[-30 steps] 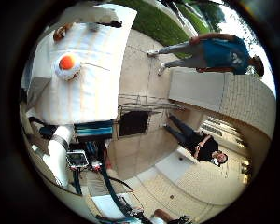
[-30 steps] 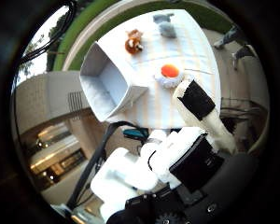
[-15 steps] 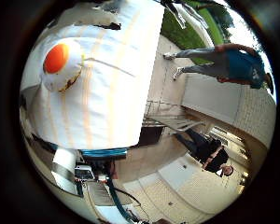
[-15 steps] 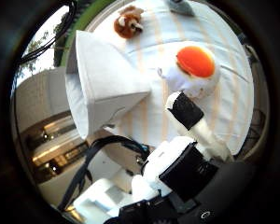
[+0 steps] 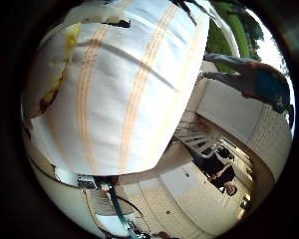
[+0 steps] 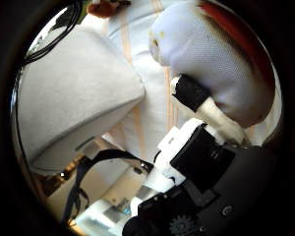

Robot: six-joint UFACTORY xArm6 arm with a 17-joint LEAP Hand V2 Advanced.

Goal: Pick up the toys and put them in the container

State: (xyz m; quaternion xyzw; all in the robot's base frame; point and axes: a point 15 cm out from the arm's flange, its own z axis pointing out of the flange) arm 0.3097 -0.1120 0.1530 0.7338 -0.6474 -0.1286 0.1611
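Count, placed relative to the container point(image 6: 73, 93): one white container on one striped tablecloth point(image 5: 129, 94). Toys: three. One white toy with an orange top point(image 6: 221, 64) beside the container; one brown toy point(image 6: 105, 6) beyond it; one grey toy on the cloth, out of view now.

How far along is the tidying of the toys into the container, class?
Done: no toy can be seen inside the white container. In hand: the hand is right against the white and orange plush toy, a fingertip touching it, not lifted. Left: that toy, the brown toy and the grey toy on the striped cloth.
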